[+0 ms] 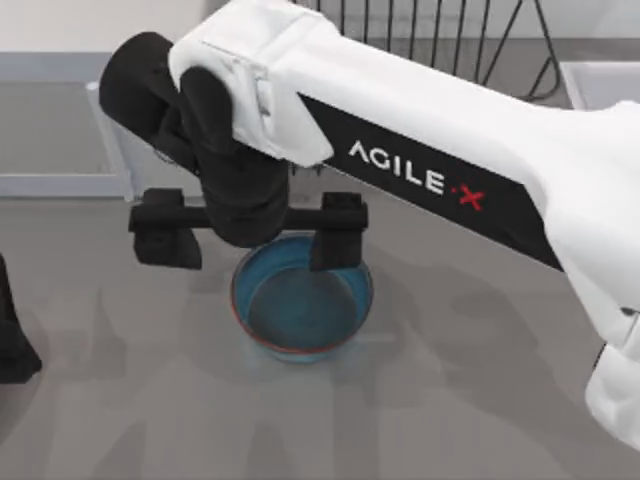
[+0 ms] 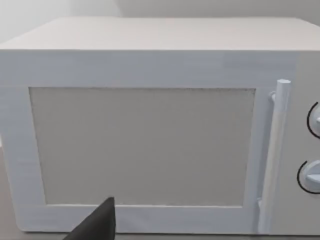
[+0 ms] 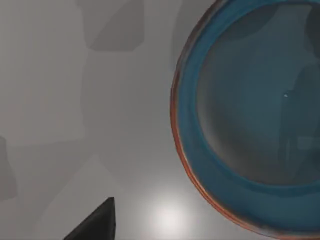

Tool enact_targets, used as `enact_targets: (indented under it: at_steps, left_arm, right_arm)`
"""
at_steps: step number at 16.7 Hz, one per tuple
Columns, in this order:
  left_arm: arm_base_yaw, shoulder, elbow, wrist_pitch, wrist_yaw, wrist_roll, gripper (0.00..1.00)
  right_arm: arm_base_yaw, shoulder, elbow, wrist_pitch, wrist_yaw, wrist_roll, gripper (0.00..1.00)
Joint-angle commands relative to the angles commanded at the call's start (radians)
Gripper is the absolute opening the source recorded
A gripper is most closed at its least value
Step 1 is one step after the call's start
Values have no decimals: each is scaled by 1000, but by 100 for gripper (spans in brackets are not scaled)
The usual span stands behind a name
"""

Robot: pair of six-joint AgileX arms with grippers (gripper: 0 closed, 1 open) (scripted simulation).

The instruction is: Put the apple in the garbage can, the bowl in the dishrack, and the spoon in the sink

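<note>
The blue bowl (image 1: 301,306) with its reddish-brown rim stands upright and empty on the grey table, and its rim also curves through the right wrist view (image 3: 200,165). My right gripper (image 1: 250,242) hovers open just above it. One finger (image 1: 338,235) hangs over the bowl's far rim, the other (image 1: 165,240) stands outside the bowl to its left. The wire dishrack (image 1: 430,30) is at the back of the table. The sink's pale raised rim (image 1: 60,185) lies at the back right. Apple, spoon and garbage can are out of view.
My left arm (image 1: 12,345) is parked at the left edge, its wrist camera facing the white microwave (image 2: 150,145) with a bar handle and two knobs. The microwave sits at the back left. Bare table surrounds the bowl in front.
</note>
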State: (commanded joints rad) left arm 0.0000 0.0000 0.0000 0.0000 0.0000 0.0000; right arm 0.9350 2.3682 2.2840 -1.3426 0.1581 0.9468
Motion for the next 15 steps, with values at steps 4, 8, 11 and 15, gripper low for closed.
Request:
enact_targets:
  at_steps: [4, 8, 11, 15]
  left_arm:
    - [0, 0, 0, 0, 0, 0, 100]
    - [0, 0, 0, 0, 0, 0, 100]
    - [0, 0, 0, 0, 0, 0, 100]
    - [0, 0, 0, 0, 0, 0, 100]
  right_arm:
    - [53, 116, 180, -51, 87, 46, 100]
    - [62, 132, 207, -59, 103, 54, 100]
    - [57, 130, 205, -57, 101, 53, 100]
    - [47, 142, 143, 15, 101, 39, 100]
